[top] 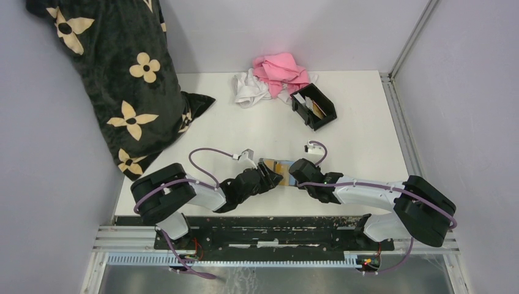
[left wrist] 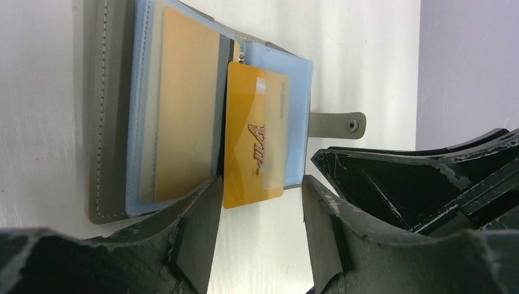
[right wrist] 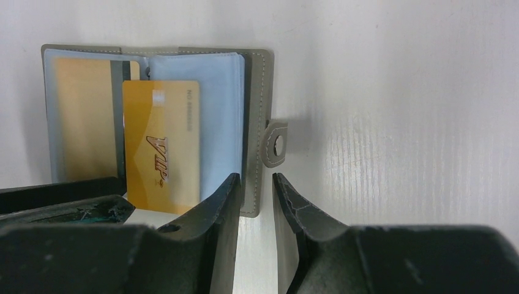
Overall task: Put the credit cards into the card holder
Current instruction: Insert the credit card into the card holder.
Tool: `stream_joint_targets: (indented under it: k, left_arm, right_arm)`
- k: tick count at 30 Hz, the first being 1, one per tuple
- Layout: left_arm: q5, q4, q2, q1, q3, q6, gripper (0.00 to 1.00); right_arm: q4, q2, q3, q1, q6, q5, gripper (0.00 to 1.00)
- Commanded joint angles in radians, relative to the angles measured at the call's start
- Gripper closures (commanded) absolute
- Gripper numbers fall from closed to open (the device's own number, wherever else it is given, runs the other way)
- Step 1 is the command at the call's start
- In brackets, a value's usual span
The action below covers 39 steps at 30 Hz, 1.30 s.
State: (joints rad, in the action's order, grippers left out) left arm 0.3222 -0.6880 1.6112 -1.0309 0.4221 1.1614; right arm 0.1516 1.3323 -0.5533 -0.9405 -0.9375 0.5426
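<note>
Gold plastic sits between the fingers of my left gripper (left wrist: 262, 182): it is the near end of a gold card (left wrist: 254, 141) marked VIP, sticking out of a grey wallet (left wrist: 113, 122) that lies open on the table. Those fingers stand wide, one on each side of the card's end. The one nearer the wallet's fold is right at the card's edge. The other stands clear of it, with white table showing between, so nothing is clamped there. Beyond the fingertips the rest of the gold card lies over a light blue sleeve, and a sleeved card (left wrist: 183, 110), tan, is tucked in across the fold.

My right gripper (right wrist: 256, 179) comes at the same wallet from the opposite side, facing my left one. Its fingers stand narrow, and the wallet's grey corner shows in the slot between them, just nearer to me than the snap tab (right wrist: 275, 144). Whether they pinch that corner or only rest against it I cannot tell.

Well beyond both sets of fingertips, towards the back of the table (top: 361, 141), stands an open black box, with a white card (top: 300, 98) and a brown card (top: 317, 109) in it. Just behind it lie a pink cloth (top: 281, 70) and a white cloth (top: 250, 89). Far off past my left arm, a black pillow (top: 122, 79) with cream flowers leans in the corner.
</note>
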Motion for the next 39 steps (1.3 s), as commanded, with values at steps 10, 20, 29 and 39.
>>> stream_joint_targets:
  k: [10,20,29,39]
  left_arm:
    - [-0.054,-0.014,0.059,0.022,-0.075,-0.06,0.41]
    - [-0.028,-0.137,-0.022,0.024,-0.163,-0.049,0.42]
    - [-0.049,-0.198,0.038,0.025,-0.148,-0.039,0.43]
    - [-0.075,-0.334,0.128,0.035,-0.173,0.002,0.55]
  right_arm:
    - [-0.007,0.016,-0.051,-0.016,-0.007,0.03,0.68]
    - [-0.012,0.03,-0.048,-0.024,-0.016,0.034,0.69]
    - [-0.014,0.036,-0.048,-0.031,-0.021,0.039,0.69]
    - [-0.014,0.025,-0.037,-0.033,-0.024,0.048,0.68]
